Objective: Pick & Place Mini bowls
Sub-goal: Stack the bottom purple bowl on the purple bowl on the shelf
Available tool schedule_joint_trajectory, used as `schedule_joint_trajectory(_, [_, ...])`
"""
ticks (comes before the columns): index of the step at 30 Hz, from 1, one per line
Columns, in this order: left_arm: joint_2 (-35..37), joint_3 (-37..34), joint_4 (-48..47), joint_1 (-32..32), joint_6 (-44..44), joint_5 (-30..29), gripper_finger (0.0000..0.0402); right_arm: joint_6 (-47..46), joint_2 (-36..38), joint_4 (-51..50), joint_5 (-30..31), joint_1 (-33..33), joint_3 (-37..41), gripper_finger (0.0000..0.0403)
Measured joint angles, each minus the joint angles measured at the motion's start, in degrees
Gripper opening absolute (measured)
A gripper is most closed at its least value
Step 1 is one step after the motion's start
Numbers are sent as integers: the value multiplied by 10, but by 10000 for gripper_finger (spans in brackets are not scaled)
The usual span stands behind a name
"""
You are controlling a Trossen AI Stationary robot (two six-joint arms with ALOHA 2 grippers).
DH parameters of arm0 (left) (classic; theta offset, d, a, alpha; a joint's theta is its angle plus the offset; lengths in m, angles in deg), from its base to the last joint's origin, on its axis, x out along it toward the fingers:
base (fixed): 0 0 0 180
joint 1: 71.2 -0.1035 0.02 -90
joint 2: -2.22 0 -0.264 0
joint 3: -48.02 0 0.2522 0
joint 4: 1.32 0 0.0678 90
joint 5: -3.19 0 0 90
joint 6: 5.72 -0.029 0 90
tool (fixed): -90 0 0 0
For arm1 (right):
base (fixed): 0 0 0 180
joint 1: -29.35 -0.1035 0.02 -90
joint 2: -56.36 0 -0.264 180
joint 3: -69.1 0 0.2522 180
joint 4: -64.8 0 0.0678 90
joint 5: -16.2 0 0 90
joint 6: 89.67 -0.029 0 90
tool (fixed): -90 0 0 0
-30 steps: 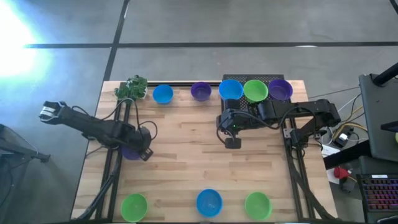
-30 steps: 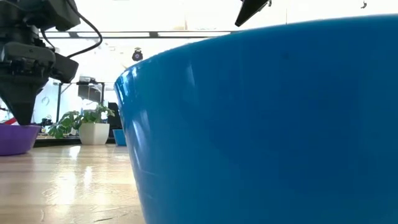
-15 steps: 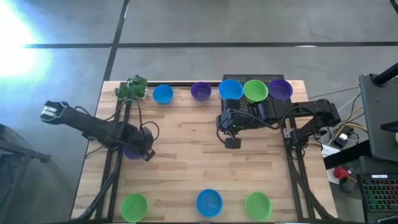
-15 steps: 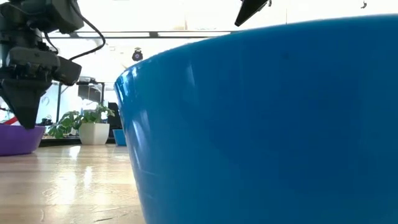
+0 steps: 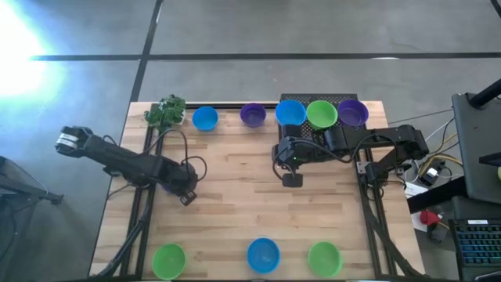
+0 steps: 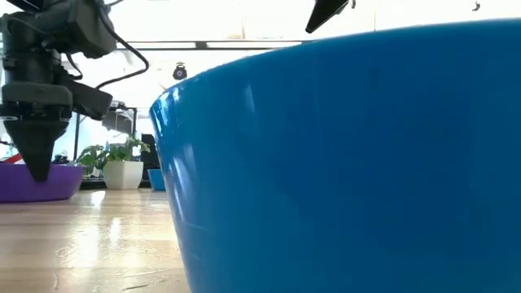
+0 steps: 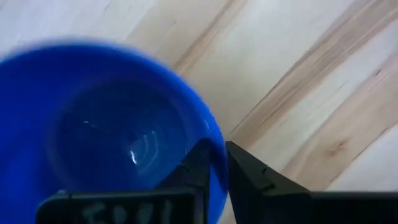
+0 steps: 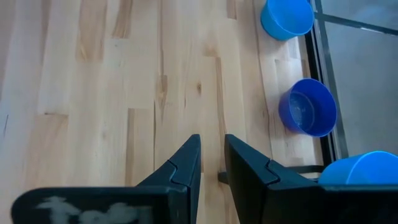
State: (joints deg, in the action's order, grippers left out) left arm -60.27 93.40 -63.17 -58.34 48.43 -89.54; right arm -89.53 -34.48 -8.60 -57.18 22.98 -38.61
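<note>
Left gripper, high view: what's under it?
A small purple plastic bowl, rim pinched by the left gripper. From above the arm covers nearly all of it; the low view shows its side.

Overhead, tabletop and wrist cameras

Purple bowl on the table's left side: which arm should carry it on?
Left. The left gripper is already shut on the rim of the purple bowl. The right gripper sits mid-table, holding nothing, jaws nearly closed, well away from it.
</note>
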Motion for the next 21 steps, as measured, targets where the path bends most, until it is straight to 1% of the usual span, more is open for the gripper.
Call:
schedule_joint_trajectory(3, [-5, 1, 7, 0, -18, -12, 10, 1, 0, 2, 0, 0, 0, 68])
schedule_joint_trajectory(9, [-9, 16, 13, 0, -47, -34, 3, 3, 0, 2, 0, 0, 0, 68])
schedule_joint_trajectory(12, [-14, 46, 21, 0, -70, -45, 1, 3, 0, 2, 0, 0, 0, 68])
schedule_joint_trajectory(16, [-39, 93, 29, 0, -112, -54, 0, 5, 0, 2, 0, 0, 0, 68])
schedule_joint_trajectory(21, [-106, 168, 30, -2, -192, -75, 0, 5, 0, 1, 0, 0, 0, 68])
